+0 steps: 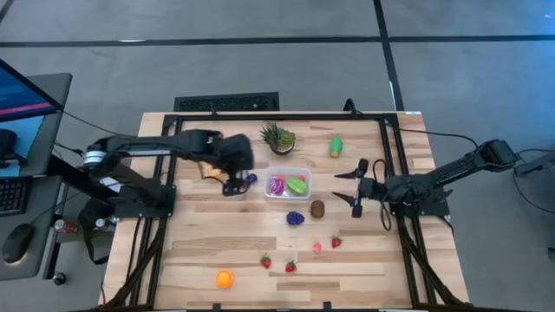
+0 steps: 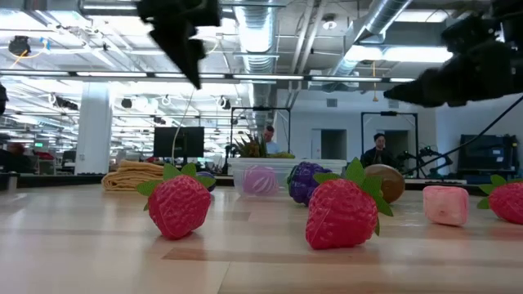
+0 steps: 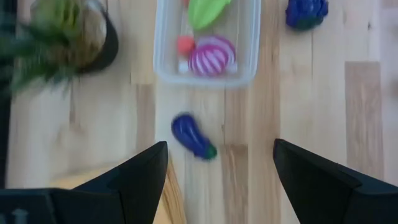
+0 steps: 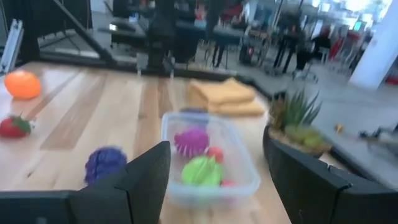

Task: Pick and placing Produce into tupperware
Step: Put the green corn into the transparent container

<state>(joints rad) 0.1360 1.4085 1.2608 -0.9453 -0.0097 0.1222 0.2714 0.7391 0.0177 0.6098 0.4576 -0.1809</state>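
Purple toy eggplant (image 3: pixel 193 136) lies on the bare wood just beside the tupperware (image 1: pixel 288 183), on the side nearest the left arm, touching nothing. Sits directly under the left gripper (image 1: pixel 236 178), framed between the two spread fingers in the left wrist view; nothing grasped yet. Best taken straight down, jaws turned to close across the narrow body rather than along its length, since it lies at a slant to the fingers. Worth keeping clear of the folded yellow-orange cloth (image 2: pixel 135 175) just behind the gripper, and of the container wall. Then only a short carry over the rim.

Already in the clear container: a pink striped piece (image 3: pixel 211 56), a green one (image 3: pixel 206 10) and something small and red (image 3: pixel 185 44). Still loose on the table: a dark purple bunch (image 1: pixel 296 218), a brown piece (image 1: pixel 317 208), an orange (image 1: pixel 225 278), several strawberries (image 1: pixel 266 261), a small pink piece (image 1: pixel 316 247), and a green-and-yellow one (image 1: pixel 336 146) near the far edge. Potted plant (image 1: pixel 278 137) stands just beyond the container.

Right gripper (image 1: pixel 358 187) waits on the other side of the container, fingers apart, holding nothing.

No brand, label or legible writing anywhere.
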